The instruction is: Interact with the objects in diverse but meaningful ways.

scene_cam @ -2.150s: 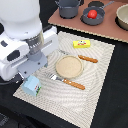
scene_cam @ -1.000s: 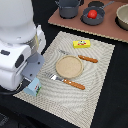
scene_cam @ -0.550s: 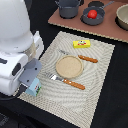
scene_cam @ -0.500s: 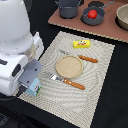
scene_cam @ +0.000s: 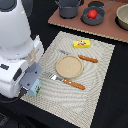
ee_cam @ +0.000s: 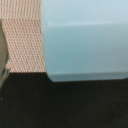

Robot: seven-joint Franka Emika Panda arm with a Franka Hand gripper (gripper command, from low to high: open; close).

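Your arm's big white body fills the left side of the exterior view, and the gripper [scene_cam: 31, 89] sits low at the lower left, right down at the light-blue milk carton [scene_cam: 36, 90] on the near corner of the woven placemat [scene_cam: 100, 75]. In the wrist view that carton [ee_cam: 85, 40] fills most of the frame, super close, with mat weave beside it and dark table below. The gripper is wide open, not clamped on the carton. My guess on handling: it's a hollow plastic toy, so very light, stiff, smooth-sided and a bit slippery, and it'll tip or skate on the mat if you nudge it off-centre. The flat faces look like your best bet, so squeeze across two opposite walls around mid-height, gently. The other stuff is well apart: the yellow packet [scene_cam: 82, 44] at the mat's top edge, and the red tomato [scene_cam: 92, 14] in the dark pan [scene_cam: 93, 16] on the brown board at the upper right. The tan plate [scene_cam: 69, 66] sits mid-mat between the knife [scene_cam: 88, 59] and fork [scene_cam: 67, 81].
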